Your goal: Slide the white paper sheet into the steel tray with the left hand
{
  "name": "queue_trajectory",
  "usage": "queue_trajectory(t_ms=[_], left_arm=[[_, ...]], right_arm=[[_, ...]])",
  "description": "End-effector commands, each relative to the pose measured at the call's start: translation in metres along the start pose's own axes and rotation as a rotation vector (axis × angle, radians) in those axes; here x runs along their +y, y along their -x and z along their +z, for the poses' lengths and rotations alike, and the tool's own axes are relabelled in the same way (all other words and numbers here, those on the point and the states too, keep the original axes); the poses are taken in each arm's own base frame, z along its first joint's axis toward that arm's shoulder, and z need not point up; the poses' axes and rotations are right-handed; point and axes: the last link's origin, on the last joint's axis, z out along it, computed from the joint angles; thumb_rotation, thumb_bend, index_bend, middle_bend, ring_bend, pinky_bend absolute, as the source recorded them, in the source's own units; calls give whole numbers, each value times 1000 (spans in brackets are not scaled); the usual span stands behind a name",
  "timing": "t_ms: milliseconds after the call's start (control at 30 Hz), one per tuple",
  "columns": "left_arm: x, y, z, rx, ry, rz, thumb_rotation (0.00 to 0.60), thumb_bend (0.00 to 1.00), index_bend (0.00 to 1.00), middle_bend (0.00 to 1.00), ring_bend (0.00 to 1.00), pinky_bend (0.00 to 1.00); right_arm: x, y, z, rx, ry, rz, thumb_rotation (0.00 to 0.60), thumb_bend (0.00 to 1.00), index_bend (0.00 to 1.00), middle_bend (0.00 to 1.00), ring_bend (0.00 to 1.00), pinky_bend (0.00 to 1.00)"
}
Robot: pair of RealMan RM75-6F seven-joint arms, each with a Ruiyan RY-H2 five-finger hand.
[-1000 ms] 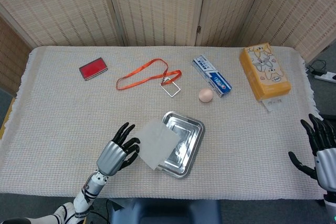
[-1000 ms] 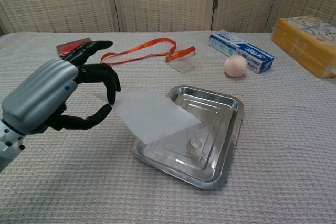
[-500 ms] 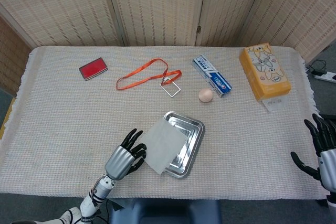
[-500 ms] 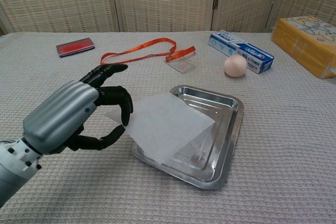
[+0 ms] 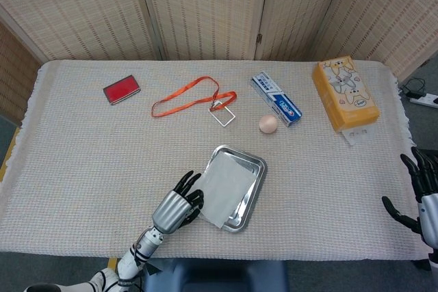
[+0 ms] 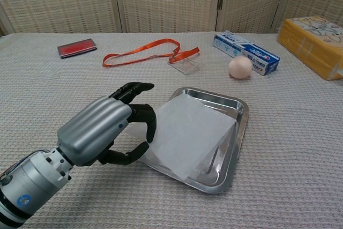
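Observation:
The white paper sheet lies across the steel tray, covering most of it, with its left edge still over the tray's left rim. My left hand is at the tray's left side and pinches that left edge between thumb and fingertips. At the table's right edge my right hand hangs with fingers spread, holding nothing; the chest view does not show it.
Behind the tray lie an egg, a blue toothpaste box, an orange lanyard with a clear badge holder and a red case. A yellow tissue pack sits far right.
My left hand has moved right toward the tray, carrying the sheet with it. The paper now covers most of the tray instead of only its left part. The right hand has barely moved.

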Motion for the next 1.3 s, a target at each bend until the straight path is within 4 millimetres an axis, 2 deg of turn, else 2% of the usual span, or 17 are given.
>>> queue_trajectory(t_ms=[33,367,733,800,867,933,1033,1167,1300], left_arm=[[0,1,3,4,2,3,600,597,727,470,58,0],[-1,7,10,-12,-9,-21,600,597,726,471,56,0],[-1,21,19,-40,-26,-54,600,597,713,471,55,0],[-1,24,19,-56,-19,-46,600,594,634,460,40,0],[-3,26,19,-70,-20,-40,600,556,487,419,15,0],[-3,26,20,-74,-30,-46,600,455,302,361,0,0],[-3,23,22,-67,-29,-47,600,364,134,322,0,0],[-3,17,23,-55,-27,-37,600,324,23,294,0,0],[-3,12,22,-58,-22,-13,600,319,6,276,0,0]], right_arm=[[2,-3,0,11,7,2,600,330,0,0,0,0],[10,-37,-4,59,-7,138,600,329,0,0,0,0],[15,-45,-5,62,-3,146,600,330,0,0,0,0],[16,-45,-4,61,6,147,600,331,0,0,0,0],[17,-45,-4,61,10,146,600,329,0,0,0,0],[17,-45,-4,63,12,142,600,329,0,0,0,0],[17,-44,-4,64,15,138,600,329,0,0,0,0],[16,-42,-4,56,12,135,600,330,0,0,0,0],[15,-40,-4,49,11,136,600,330,0,0,0,0]])
